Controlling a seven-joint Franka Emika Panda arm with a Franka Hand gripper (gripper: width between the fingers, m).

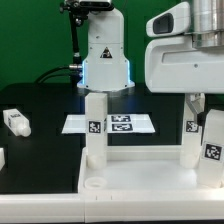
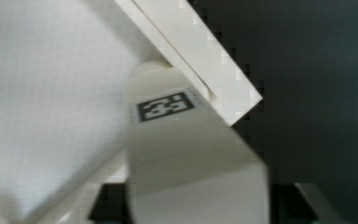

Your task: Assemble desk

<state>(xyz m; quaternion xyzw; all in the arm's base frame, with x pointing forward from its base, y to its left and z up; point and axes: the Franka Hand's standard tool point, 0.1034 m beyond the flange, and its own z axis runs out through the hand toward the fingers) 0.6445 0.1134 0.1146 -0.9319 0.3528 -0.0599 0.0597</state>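
The white desk top (image 1: 150, 178) lies flat at the front, and a round corner hole (image 1: 95, 184) shows at its near left. One tagged leg (image 1: 95, 125) stands upright on its left side. Two more tagged legs (image 1: 190, 135) (image 1: 213, 142) stand at its right. My gripper (image 1: 197, 102) is at the nearer leg of the right pair. In the wrist view my gripper (image 2: 211, 200) is closing on a tagged leg (image 2: 179, 140), with a dark finger (image 2: 115, 200) on each side. The leg reaches to the top's rim (image 2: 194, 50). A fourth leg (image 1: 15, 122) lies loose on the black table at the exterior view's left.
The marker board (image 1: 112, 124) lies behind the desk top, in front of the robot base (image 1: 105, 60). A small white piece (image 1: 2, 158) shows at the exterior view's left edge. A green wall stands behind.
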